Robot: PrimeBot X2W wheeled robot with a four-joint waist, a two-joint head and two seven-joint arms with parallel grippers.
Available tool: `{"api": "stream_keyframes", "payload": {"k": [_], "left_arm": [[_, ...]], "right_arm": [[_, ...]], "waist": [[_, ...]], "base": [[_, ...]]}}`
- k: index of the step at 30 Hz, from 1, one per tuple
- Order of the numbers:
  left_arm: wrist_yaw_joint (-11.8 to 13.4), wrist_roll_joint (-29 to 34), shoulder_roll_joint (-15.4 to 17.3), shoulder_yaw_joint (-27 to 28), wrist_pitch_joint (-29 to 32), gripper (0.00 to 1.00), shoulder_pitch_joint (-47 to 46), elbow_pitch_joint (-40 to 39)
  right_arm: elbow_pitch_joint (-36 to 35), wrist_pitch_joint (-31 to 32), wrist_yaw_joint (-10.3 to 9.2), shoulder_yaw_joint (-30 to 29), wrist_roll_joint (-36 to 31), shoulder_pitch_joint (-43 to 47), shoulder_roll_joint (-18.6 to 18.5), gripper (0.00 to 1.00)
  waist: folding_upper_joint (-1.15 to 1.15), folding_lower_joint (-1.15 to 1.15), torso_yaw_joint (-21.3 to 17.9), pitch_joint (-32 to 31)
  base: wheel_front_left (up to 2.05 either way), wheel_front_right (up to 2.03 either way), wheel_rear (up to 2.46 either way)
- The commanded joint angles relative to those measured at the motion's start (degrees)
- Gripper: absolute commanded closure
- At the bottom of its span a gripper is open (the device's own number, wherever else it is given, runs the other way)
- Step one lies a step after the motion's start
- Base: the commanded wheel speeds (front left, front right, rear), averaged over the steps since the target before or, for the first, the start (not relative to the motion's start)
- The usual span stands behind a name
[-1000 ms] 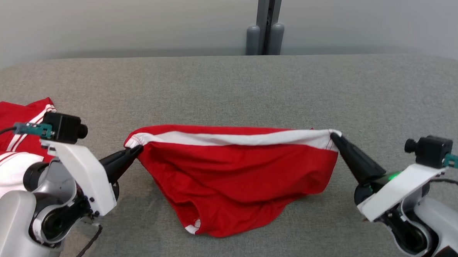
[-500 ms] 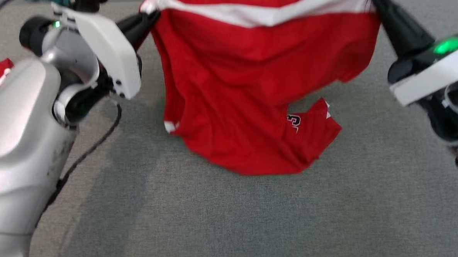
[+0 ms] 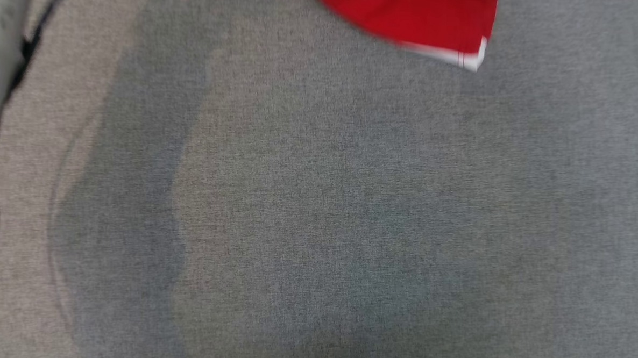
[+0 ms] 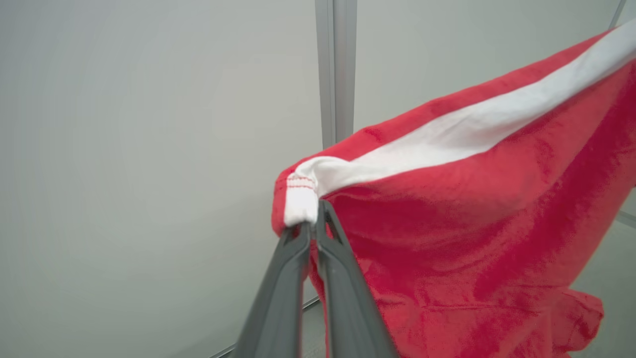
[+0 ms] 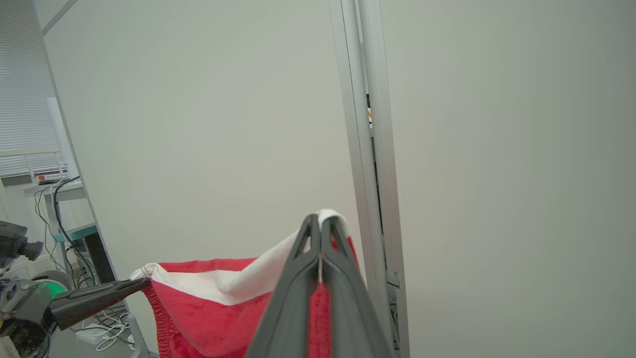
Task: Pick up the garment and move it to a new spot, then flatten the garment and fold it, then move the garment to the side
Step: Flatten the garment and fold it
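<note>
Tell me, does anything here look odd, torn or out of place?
Nothing looks damaged. The red garment hangs in the air, pinched at its white band by the left gripper and right gripper. It sags in folds between them rather than flat, and its lower corner shows over the grey table.

A lab or office test room: pale partition walls [image 5: 198,99] on aluminium posts [image 5: 358,149], a bench [image 5: 49,188] trailing cables [image 5: 58,209].

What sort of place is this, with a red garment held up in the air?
Probably a lab or office workroom: plain pale wall panels joined by a metal post, a side desk with loose cables, and a grey cloth-covered table below the garment.
</note>
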Motion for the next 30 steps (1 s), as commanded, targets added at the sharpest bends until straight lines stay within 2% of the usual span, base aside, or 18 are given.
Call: {"api": "stream_keyframes", "payload": {"k": [1,4,7,12,16,22,30], "left_arm": [[0.67,0.72,-0.53,0.58,-2.22,1.0,-3.55,1.76],[1.18,2.42,-1.47,0.56,-7.13,1.0,-8.66,4.62],[1.23,2.35,-2.91,1.22,-11.75,1.0,-11.59,7.18],[0.43,1.94,-3.93,0.1,-13.17,1.0,-11.82,11.48],[-0.21,2.49,-4.73,-3.34,-12.92,1.0,-8.98,15.22],[-0.59,-1.13,-4.89,-9.43,-11.34,1.0,0.2,16.78],[-0.5,-13.41,-0.04,-17.37,-5.86,1.0,15.83,8.84]], "right_arm": [[1.7,-0.53,0.03,-0.46,-0.92,-2.95,0.43,1.0],[4.82,-1.23,0.02,-3.42,-2.63,-7.93,1.13,1.0],[5.1,-1.43,0.03,-7.96,-4.61,-11.06,2.26,1.0],[3.9,-1.42,0.02,-10.31,-6.96,-8.99,3.71,1.0],[1.57,-1.22,0.02,-3.03,-8.96,-5.78,1.59,1.0],[-2.72,-0.59,0.03,6.45,-5.29,2.24,-1.32,1.0],[-5.53,1.11,0.02,15.07,0.35,14.49,-5.03,1.0]], "waist": [[0.0,0.0,-0.15,2.65],[0.0,0.0,0.25,4.21],[0.0,0.0,0.83,5.02],[0.0,0.0,1.52,5.21],[0.0,0.0,2.42,4.28],[0.0,0.0,2.72,-0.42],[0.0,0.0,2.05,-10.21]], "base": [[0.0,0.0,0.0],[0.0,0.0,0.0],[0.0,0.0,0.0],[0.0,0.0,0.0],[0.0,0.0,0.0],[0.0,0.0,0.0],[0.0,0.0,0.0]]}}
